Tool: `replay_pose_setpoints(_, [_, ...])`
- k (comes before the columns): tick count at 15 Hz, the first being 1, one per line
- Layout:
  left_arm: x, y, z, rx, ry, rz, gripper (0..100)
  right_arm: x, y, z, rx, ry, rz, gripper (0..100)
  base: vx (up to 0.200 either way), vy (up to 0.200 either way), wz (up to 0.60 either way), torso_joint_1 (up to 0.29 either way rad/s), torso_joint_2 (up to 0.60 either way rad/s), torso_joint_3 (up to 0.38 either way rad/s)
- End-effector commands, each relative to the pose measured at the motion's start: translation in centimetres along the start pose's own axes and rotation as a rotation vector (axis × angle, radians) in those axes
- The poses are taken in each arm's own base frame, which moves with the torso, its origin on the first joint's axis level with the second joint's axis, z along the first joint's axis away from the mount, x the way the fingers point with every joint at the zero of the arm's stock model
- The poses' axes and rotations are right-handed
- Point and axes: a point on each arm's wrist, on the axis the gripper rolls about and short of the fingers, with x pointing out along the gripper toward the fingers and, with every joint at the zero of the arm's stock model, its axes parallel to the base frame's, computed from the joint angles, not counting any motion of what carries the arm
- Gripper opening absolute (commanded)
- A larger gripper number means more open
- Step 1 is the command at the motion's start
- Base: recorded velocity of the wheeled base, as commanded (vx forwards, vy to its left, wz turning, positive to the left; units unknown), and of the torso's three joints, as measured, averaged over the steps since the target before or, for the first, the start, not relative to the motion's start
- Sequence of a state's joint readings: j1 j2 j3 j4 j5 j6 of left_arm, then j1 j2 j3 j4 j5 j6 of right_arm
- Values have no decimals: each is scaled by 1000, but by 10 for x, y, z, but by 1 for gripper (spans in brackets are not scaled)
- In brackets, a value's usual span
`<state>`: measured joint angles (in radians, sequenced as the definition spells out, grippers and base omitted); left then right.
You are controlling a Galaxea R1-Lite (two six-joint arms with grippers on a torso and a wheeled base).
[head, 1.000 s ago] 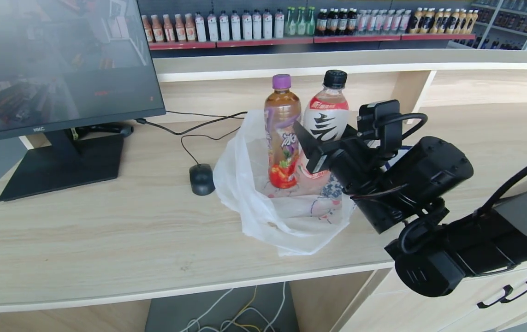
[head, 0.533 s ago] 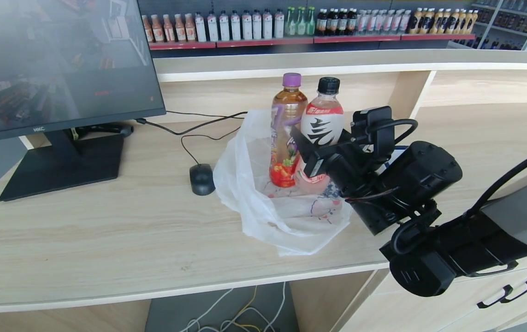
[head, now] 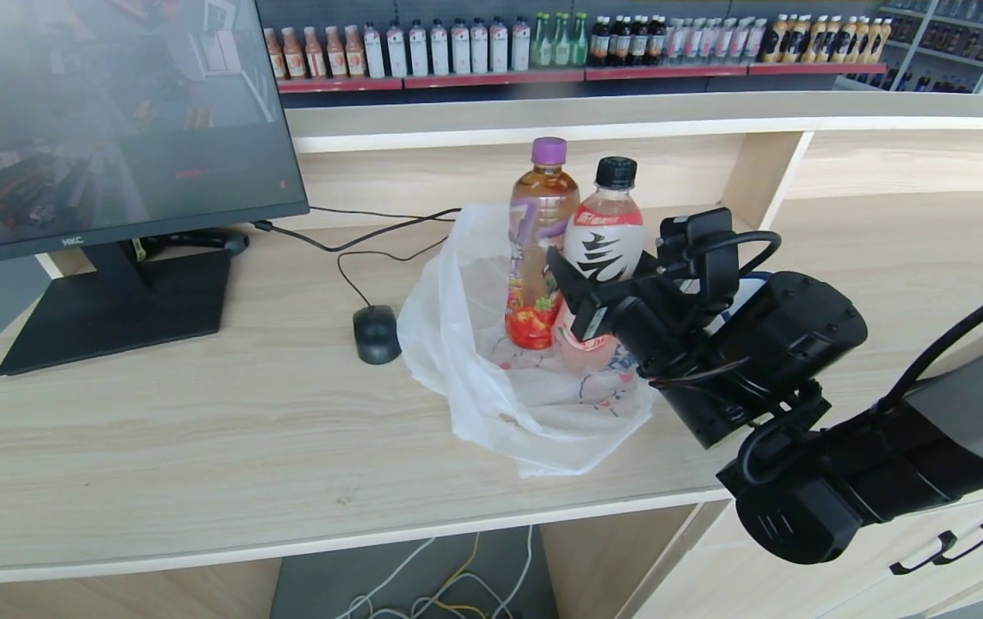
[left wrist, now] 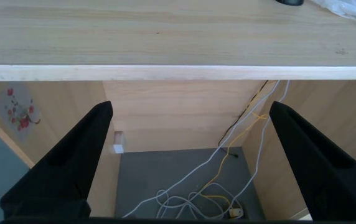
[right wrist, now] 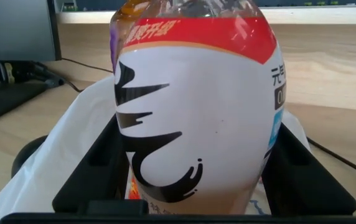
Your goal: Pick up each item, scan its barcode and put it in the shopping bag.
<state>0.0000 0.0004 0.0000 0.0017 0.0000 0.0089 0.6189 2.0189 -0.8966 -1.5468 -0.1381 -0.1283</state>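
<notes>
L bottle (head: pixel 540 232) beside R bottle (head: pixel 603 245) in bag (head: pixel 457 361) on counter (head: pixel 199 447); mouse (head: pixel 376 334) just L, monitor (head: pixel 104 120) farther L

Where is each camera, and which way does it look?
Head view: on the head, looking down at the counter and shopping bag; right arm shows.
Left wrist view: low, facing under the counter at cables; its open jaws show.
Right wrist view: facing the white-label bottle held in its jaws.
Shared: head and right wrist views both show that bottle and bag.

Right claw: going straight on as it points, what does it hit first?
Likely the purple-capped tea bottle, just beyond the black-capped bottle that the right claw holds; the depth between them is unclear.
</notes>
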Motion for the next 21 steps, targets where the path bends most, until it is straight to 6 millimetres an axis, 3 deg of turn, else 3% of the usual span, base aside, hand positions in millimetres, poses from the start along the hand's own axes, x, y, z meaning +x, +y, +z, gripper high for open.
replay_pose_setpoints(1, [0,0,0,0,-1,0,100,-1,0,3,0,-5,0,0,0,0,0,0,0,0])
replay_pose_setpoints(9, [0,0,0,0,-1,0,100,-14,-4,15,0,-2,2,0,0,0,0,0,0,0])
replay_pose_setpoints(14, [0,0,0,0,-1,0,100,-26,-1,8,-1,48,18,0,0,0,0,0,0,0])
replay_pose_setpoints(21, [0,0,0,0,1,0,100,-28,8,0,23,73,39,0,0,0,0,0,0,0])
